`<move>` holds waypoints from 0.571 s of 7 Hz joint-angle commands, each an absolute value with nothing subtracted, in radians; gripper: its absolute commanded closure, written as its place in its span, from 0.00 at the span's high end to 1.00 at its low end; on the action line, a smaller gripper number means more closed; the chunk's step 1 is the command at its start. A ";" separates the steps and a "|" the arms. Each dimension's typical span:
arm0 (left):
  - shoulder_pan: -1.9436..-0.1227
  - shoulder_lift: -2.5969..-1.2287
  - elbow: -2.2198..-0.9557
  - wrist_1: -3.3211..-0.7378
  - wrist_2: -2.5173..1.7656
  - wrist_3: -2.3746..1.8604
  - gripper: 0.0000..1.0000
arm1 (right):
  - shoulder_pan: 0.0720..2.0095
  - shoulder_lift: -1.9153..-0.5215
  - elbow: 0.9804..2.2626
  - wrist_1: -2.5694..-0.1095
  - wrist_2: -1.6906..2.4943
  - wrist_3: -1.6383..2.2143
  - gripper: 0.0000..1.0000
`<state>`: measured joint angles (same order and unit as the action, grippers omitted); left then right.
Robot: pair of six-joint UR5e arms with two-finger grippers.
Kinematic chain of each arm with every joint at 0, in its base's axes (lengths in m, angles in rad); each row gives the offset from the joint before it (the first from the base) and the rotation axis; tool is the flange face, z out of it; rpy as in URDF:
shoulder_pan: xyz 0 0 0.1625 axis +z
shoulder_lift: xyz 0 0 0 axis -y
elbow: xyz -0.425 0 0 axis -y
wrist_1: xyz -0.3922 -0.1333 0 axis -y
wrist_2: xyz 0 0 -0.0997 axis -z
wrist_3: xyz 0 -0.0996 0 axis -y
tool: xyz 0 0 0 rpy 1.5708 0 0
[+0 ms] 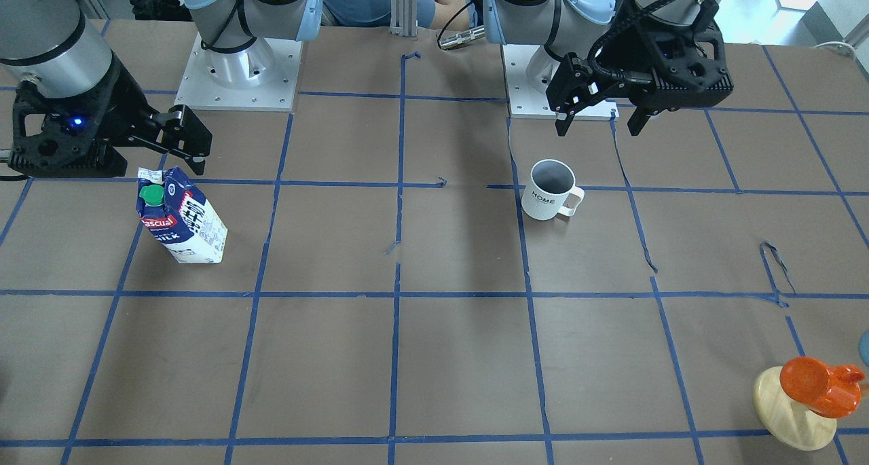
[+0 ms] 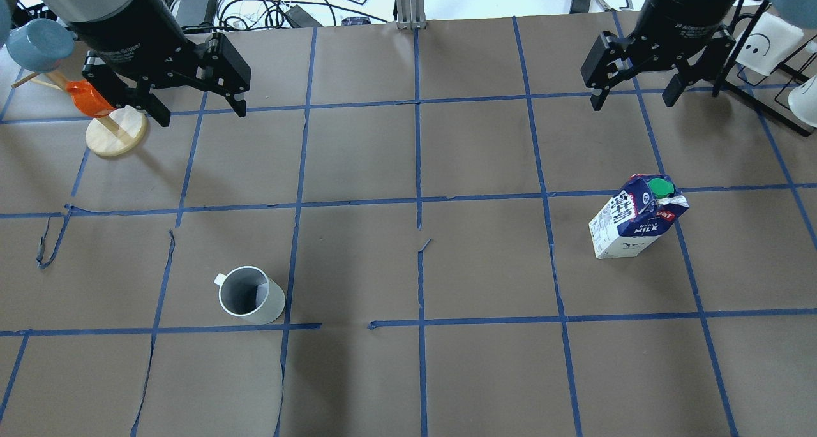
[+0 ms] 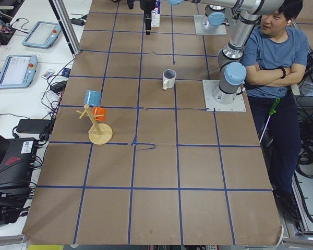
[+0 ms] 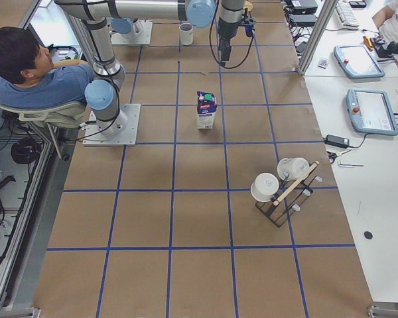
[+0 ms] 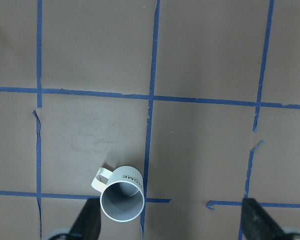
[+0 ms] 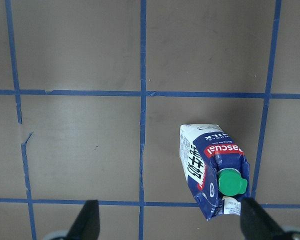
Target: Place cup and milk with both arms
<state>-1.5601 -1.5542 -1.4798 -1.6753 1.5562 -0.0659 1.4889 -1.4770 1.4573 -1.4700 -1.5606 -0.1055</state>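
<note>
The white "HOME" cup (image 1: 548, 190) stands upright on the brown table, handle out to its side; it also shows in the overhead view (image 2: 250, 295) and the left wrist view (image 5: 122, 197). My left gripper (image 2: 201, 113) hangs open and empty, high above the table and apart from the cup. The blue and white milk carton (image 2: 635, 217) with a green cap stands upright on the other half, also in the front view (image 1: 182, 217) and the right wrist view (image 6: 212, 170). My right gripper (image 2: 633, 102) is open, empty and raised above the carton.
A wooden stand (image 2: 115, 134) with an orange cup and a blue cup is at the far left. A black rack with white mugs (image 2: 766, 48) is at the far right. A person (image 3: 274, 47) sits behind the arm bases (image 1: 237, 78). Blue tape lines grid the table.
</note>
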 commanded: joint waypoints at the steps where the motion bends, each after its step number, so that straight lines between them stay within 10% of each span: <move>1: -1.562 -1.549 -1.497 -1.680 1.624 -0.066 1.00 | 1.485 -1.474 1.462 -1.467 -1.565 -0.103 1.00; 4: -1.560 -1.551 -1.502 -1.680 1.626 -0.066 1.00 | 1.419 -1.468 1.495 -1.471 -1.563 -0.142 1.00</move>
